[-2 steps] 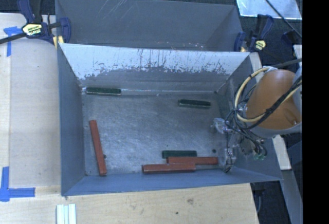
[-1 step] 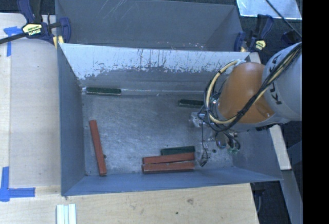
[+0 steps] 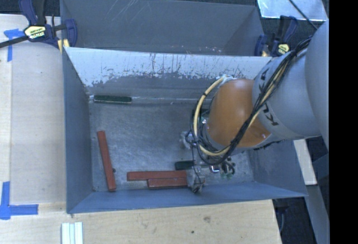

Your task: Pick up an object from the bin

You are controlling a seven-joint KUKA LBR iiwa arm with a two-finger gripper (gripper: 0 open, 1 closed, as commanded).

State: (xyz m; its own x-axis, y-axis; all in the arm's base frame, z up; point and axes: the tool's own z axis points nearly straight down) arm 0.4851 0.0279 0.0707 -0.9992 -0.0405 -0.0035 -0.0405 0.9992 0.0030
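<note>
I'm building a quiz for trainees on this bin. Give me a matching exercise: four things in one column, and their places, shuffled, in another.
Things:
1. dark green stick
2. single brown stick
3. pair of brown sticks
4. gripper

Places:
A. by the front wall, lying crosswise
B. at the foot of the back wall
C. near the view's left wall, running front to back
D. at the right end of the brown pair

Pairs: 1-B, 2-C, 3-A, 4-D.

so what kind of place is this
Probably a robotics lab's bin-picking test setup: a robot arm with cabling reaches into a grey metal bin holding just a few loose things, such as reddish-brown sticks and a dark green bar.
</note>
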